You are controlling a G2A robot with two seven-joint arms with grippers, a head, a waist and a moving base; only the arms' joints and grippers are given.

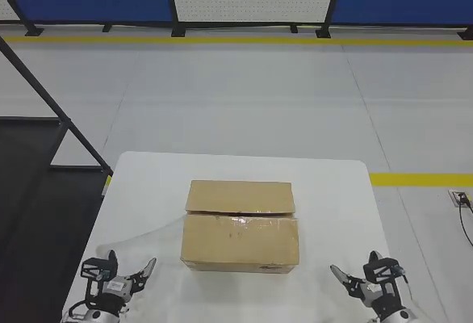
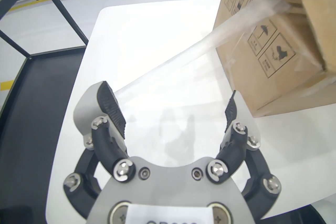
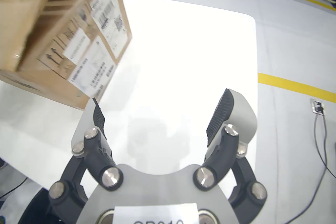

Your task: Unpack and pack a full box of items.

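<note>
I see the cardboard box [image 1: 240,234] at the centre of the white worktop [image 1: 325,186], flaps down; my left gripper [image 2: 168,93] and right gripper [image 3: 160,97] sit at the near edge, one on either side of it, both with jaws apart.

On one end of the box [image 2: 288,86] you can see handling pictograms [image 2: 271,47]: up arrows, an umbrella and a cracked glass. The print beneath them is too small to read. The opposite end carries white labels [image 3: 105,17] with barcodes, which you can't read either.
</note>
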